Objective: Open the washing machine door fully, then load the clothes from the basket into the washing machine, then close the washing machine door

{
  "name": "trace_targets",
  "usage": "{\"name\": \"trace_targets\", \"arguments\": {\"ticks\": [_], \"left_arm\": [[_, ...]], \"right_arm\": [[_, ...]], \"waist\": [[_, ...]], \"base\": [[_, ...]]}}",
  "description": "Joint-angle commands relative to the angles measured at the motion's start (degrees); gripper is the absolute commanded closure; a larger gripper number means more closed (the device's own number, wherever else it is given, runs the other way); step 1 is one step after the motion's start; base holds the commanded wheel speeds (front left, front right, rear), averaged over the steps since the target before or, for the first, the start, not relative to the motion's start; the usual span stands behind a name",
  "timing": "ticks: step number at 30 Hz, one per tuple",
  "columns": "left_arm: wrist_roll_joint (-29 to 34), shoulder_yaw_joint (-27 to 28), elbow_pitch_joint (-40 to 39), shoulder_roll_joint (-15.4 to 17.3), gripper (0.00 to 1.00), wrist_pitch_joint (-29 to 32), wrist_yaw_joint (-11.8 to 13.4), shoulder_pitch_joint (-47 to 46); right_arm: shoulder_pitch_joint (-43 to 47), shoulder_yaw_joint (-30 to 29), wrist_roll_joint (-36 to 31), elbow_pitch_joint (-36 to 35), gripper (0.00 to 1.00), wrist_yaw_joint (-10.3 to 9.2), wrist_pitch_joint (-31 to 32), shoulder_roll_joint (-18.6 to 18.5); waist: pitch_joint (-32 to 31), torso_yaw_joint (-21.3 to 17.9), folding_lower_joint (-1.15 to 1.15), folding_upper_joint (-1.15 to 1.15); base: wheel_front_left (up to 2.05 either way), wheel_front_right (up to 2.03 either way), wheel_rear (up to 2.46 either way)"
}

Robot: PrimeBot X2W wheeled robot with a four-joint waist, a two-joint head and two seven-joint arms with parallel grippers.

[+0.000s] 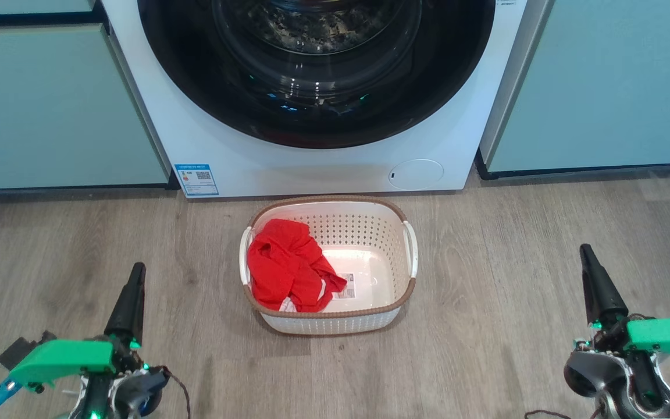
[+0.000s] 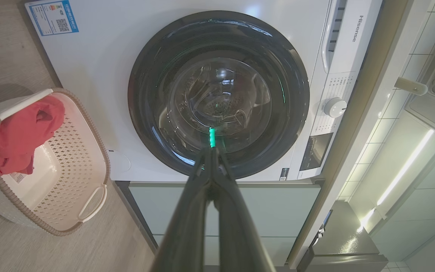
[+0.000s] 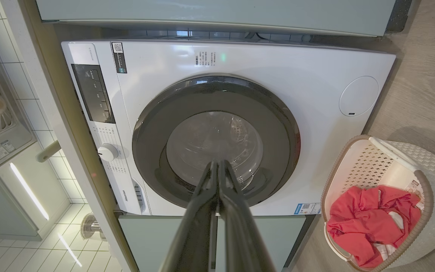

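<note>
The washer (image 1: 288,166) stands between pale teal cabinets (image 1: 50,105), and its door (image 1: 312,110) is closed, the glossy black rim lying flat against the white front. Through the bulging window part of the steel drum can be seen. Low on the front there is a blue label (image 1: 196,179) at the left corner and a small round white flap (image 1: 416,174) towards the right.

The basket (image 1: 364,224) sits on the wooden floor (image 1: 486,262) just in front of the washer, below the door and apart from it. The clothes (image 1: 285,265) lie inside, bunched against the basket's left end – mostly red fabric, with a small white piece (image 1: 285,304) showing at the near edge. The right part of the basket's bottom is bare apart from a sticker (image 1: 348,289).

The left end effector (image 1: 136,272) is at the lower left of the head view, well apart from the basket, above the floor. Its two dark fingers are pressed together, with nothing between them. The right end effector (image 1: 586,254) is at the lower right, likewise clear of the basket – clenched, fingers meeting at the tips and empty. In both wrist views the fingers point towards the closed door.
</note>
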Motion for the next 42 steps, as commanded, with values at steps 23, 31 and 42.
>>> {"name": "trace_targets", "arguments": {"ticks": [23, 31, 42], "left_arm": [[0.8, -0.09, 2.34, -0.37, 0.0, -1.7, 0.03, 2.34], [1.95, 0.69, 1.27, -0.32, 0.0, -2.87, -0.01, 2.37], [7.55, 3.89, -1.37, -0.23, 0.0, -4.88, -0.07, 1.34]], "right_arm": [[2.29, -0.01, -1.35, 2.81, 0.0, 0.0, -1.64, 0.25], [2.16, -0.33, -4.19, 1.98, 0.0, 0.0, -2.83, 0.23], [1.3, -1.0, -15.63, -2.41, 0.0, 0.0, -4.86, 0.18]], "waist": [[-0.57, -0.2, 0.0, 0.0], [-1.02, -0.32, 0.0, 0.0], [-1.46, -0.52, 0.0, 0.0]], "base": [[0.0, 0.0, 0.0], [0.0, 0.0, 0.0], [0.0, 0.0, 0.0]]}}
